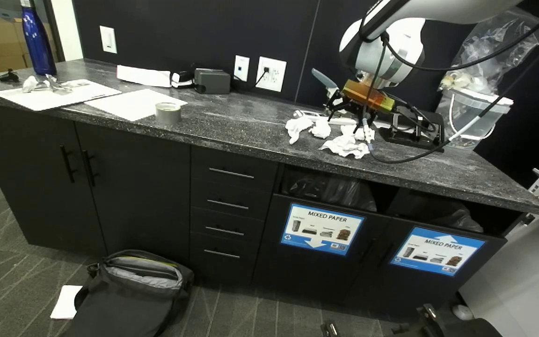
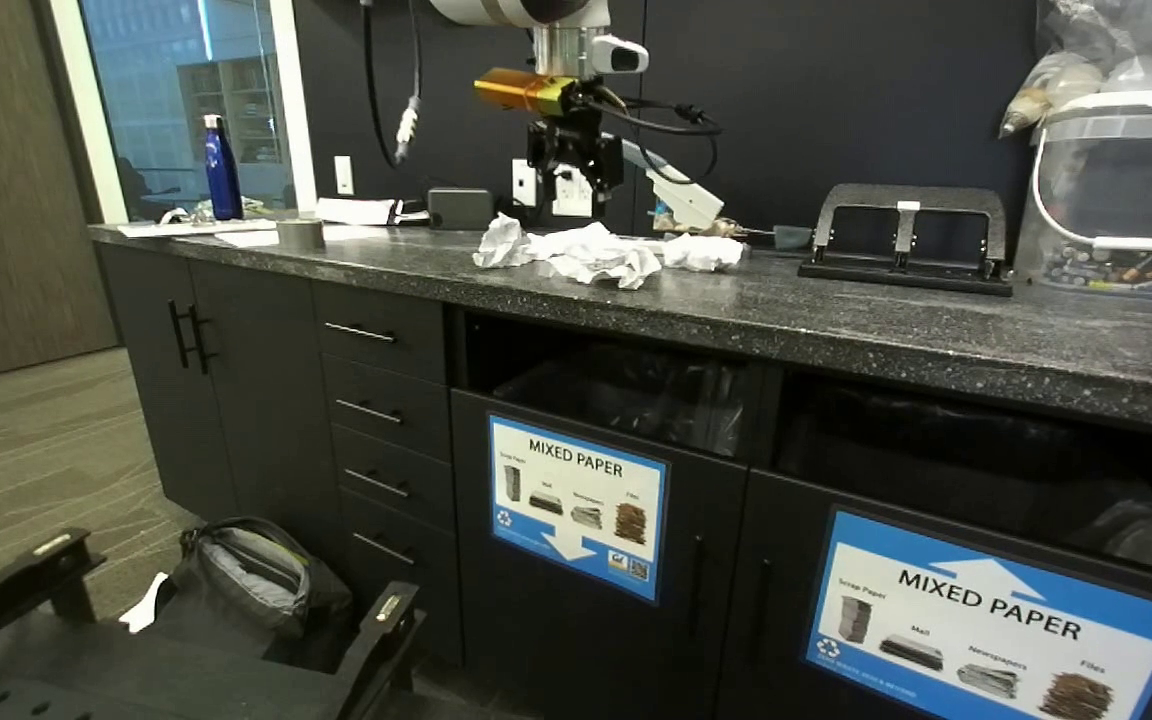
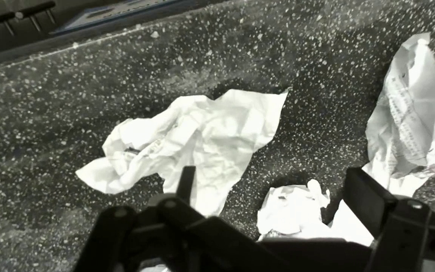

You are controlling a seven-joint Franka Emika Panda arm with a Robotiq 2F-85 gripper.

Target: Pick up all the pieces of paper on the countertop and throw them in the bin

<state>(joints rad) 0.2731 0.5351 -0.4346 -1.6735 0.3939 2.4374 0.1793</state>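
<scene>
Looms over a long, dark speckled countertop [image 1: 241,117], with two black bins [image 1: 307,269] marked MIXED PAPER below at lower center and lower right.
In an exterior view, hangs from a white arm [image 1: 405,40] at upper right of the frame, left of a clear bucket [image 1: 473,114]. Holds the gripper [image 3: 276,190] with fingers spread wide at the bottom of the wrist view. Hovers there above crumpled white pieces of paper [image 3: 202,139]: the broadest just left of center, another piece [image 3: 410,113] along the right edge, and a small wad [image 3: 293,211] seen between the fingertips.
</scene>
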